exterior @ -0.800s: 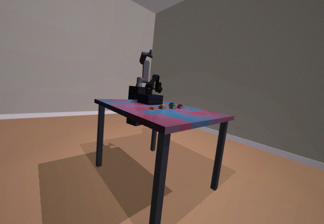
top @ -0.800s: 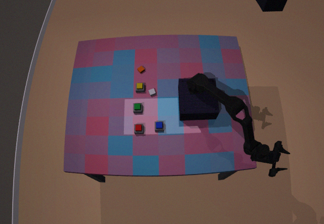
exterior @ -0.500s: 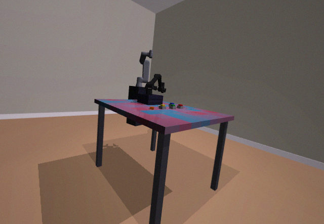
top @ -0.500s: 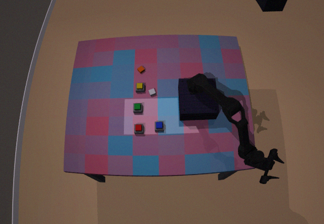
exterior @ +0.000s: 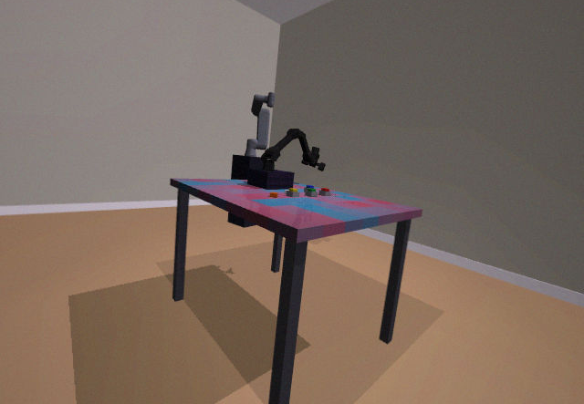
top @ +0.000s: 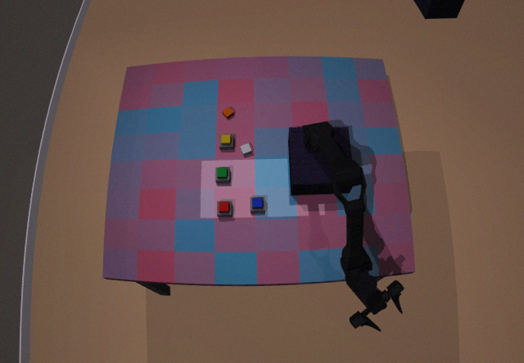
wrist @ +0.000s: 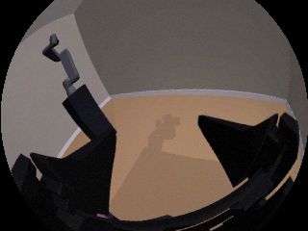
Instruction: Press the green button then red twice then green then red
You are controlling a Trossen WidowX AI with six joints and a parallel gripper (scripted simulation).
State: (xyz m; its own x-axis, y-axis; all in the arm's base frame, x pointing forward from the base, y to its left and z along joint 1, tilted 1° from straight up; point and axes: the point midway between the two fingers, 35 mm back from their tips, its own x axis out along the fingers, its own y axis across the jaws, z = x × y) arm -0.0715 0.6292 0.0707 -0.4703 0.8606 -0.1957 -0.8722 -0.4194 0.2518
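The green button [top: 222, 173] [exterior: 311, 190] sits on a grey base on the checkered table [top: 156, 264] [exterior: 392, 210]. The red button [top: 223, 206] [exterior: 325, 190] sits on its own base, below the green one in the top view. Both caps stand raised. My gripper [top: 390, 320] [wrist: 158, 126] is open and empty. In the top view it is past the table's lower right edge, far from both buttons. The exterior view shows it raised above table height. No button shows in the wrist view.
A blue button [top: 257, 202] [exterior: 309, 186] is right of the red one in the top view. A yellow button [top: 226, 139] [exterior: 293, 190], a white block [top: 246, 149] and an orange block [top: 228, 112] [exterior: 273, 195] lie above the green one. My arm stands on a dark box [top: 309, 174].
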